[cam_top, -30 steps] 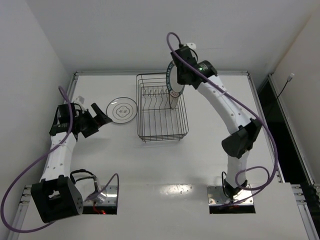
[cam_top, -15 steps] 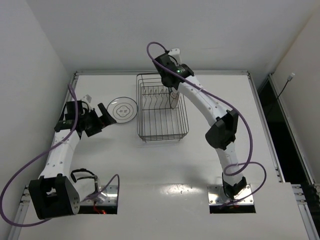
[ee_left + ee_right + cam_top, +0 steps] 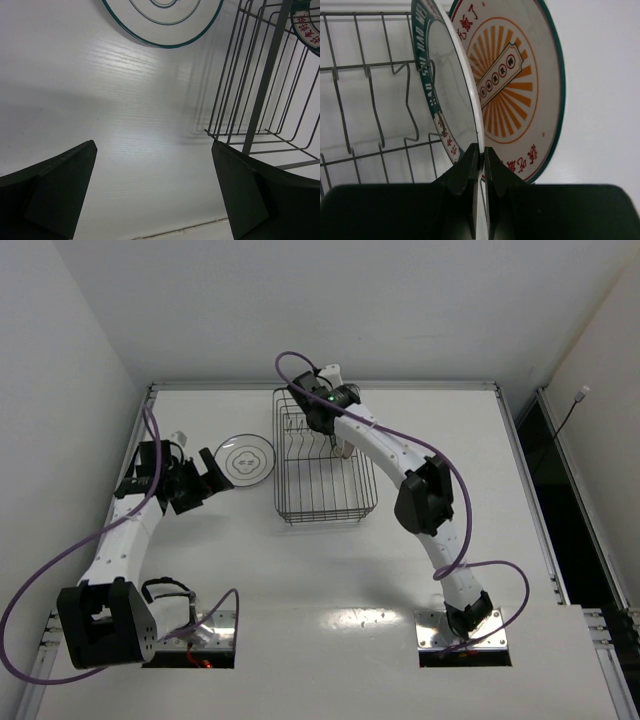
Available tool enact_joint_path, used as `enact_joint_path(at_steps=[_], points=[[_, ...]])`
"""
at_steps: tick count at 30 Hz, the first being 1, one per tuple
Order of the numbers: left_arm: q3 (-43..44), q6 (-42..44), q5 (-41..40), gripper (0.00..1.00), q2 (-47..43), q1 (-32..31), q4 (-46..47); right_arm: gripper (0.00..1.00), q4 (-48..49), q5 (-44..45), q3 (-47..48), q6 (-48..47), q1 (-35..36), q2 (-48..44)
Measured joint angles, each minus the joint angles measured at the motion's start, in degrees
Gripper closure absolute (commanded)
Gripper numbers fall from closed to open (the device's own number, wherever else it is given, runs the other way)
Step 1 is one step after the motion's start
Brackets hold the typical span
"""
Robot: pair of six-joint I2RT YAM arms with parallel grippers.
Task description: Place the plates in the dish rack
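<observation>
The dark wire dish rack (image 3: pixel 322 475) stands at the table's back middle. My right gripper (image 3: pixel 330 432) reaches into its far end, shut on the rim of the plate with the dark lettered rim (image 3: pixel 445 95), held upright on edge among the prongs. The plate with the orange patterned centre (image 3: pixel 520 90) stands upright just right of it. The plate with thin dark rings (image 3: pixel 245 460) lies flat on the table left of the rack; its edge shows in the left wrist view (image 3: pixel 165 20). My left gripper (image 3: pixel 212 481) is open and empty, just left of that plate.
The rack's near corner and wires (image 3: pixel 260 100) fill the right of the left wrist view. Walls close the table at the back and left. A purple cable (image 3: pixel 300 365) loops over the right arm.
My right arm has swung left and down, lowering the lettered-rim plate into the rack's far end. My left gripper has edged slightly toward the ringed plate.
</observation>
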Motion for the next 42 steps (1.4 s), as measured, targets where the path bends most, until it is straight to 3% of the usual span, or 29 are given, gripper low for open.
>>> enact_joint_path(at_steps=[3, 5, 6, 9, 10, 14, 24, 31, 33, 36, 39, 41, 42], points=[[-0.4, -0.7, 1.1, 0.0, 0.6, 0.0, 1.4, 1.0, 0.7, -1.8, -2.1, 1.7, 0.1, -0.6], [-1.4, -1.2, 2.9, 0.0, 0.6, 0.6, 3.1, 0.91, 1.4, -4.0, -5.1, 3.0, -0.2, -2.3], [-2.2, -1.6, 4.2, 0.0, 0.6, 0.8, 4.4, 0.8, 1.7, -5.8, -6.4, 3.6, -0.4, -3.1], [-5.2, -3.4, 7.6, 0.0, 0.7, 2.1, 8.2, 0.71, 1.8, -10.7, -8.4, 4.7, -0.7, -4.5], [-6.6, -4.3, 8.9, 0.0, 0.8, 2.7, 9.9, 0.62, 1.8, -12.1, -8.9, 4.9, -0.8, -5.1], [-12.0, -8.7, 13.7, 0.0, 2.7, 5.0, 18.0, 0.43, 2.2, -16.5, -12.2, 5.2, -1.1, -10.7], [-14.8, -20.0, 15.3, 0.0, 11.8, 6.1, 33.0, 0.41, 6.4, -26.3, -14.5, 2.3, -1.6, -36.3], [-17.8, -29.6, 13.3, 0.04, 22.0, 7.1, 46.6, 0.41, 8.2, -29.8, -29.4, 1.6, -1.7, -51.7], [-17.6, -32.1, 13.9, 0.08, 25.1, 7.3, 49.8, 0.41, 8.1, -30.6, -34.7, 1.6, -1.8, -55.2], [-15.3, -34.2, 13.9, 0.23, 29.1, 7.3, 53.9, 0.41, 7.5, -31.1, -42.1, 1.9, -2.0, -60.3], [-11.6, -35.2, 13.2, 0.43, 33.8, 7.3, 55.6, 0.41, 6.2, -31.2, -46.8, 2.6, -2.3, -64.7], [-8.9, -35.6, 12.5, 0.63, 36.7, 7.3, 55.8, 0.41, 5.5, -31.2, -47.7, 3.2, -2.5, -66.6], [-7.7, -35.4, 11.8, 0.67, 38.1, 7.3, 55.8, 0.41, 5.2, -31.2, -47.7, 3.4, -2.7, -67.1]])
